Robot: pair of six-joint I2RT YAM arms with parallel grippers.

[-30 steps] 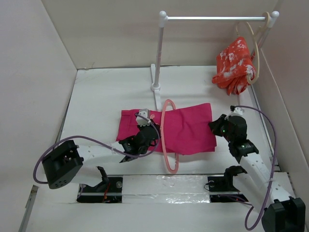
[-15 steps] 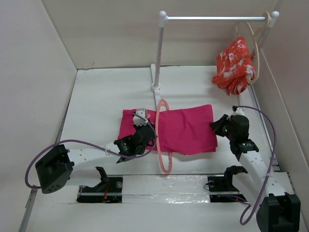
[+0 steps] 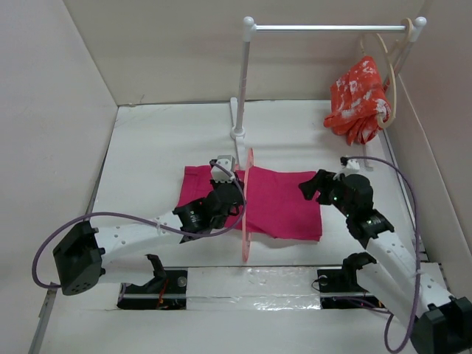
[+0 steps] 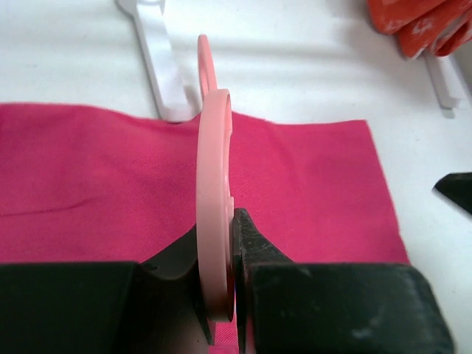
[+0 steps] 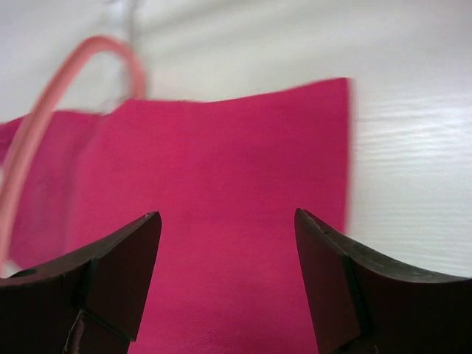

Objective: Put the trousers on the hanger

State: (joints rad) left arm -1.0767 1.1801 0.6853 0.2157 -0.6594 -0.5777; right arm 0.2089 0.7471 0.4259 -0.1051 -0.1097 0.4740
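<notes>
The left arm is stretched low across the tabletop (image 3: 162, 140) from the near left corner. Its left tool (image 4: 221, 258) is clamped on the rim of the light-pink hanger (image 4: 214, 169), which is held upright and edge-on with the magenta-pink trousers (image 3: 284, 206) passed through it. These lie over the hanger's lower side at the middle of the tabletop, just in front of the foot of the white rack (image 3: 244, 81). The right arm is bent up from the near right corner, and its right tool (image 3: 313, 186) is pointed leftward over the trousers' right edge, the jaws held apart with nothing between them.
</notes>
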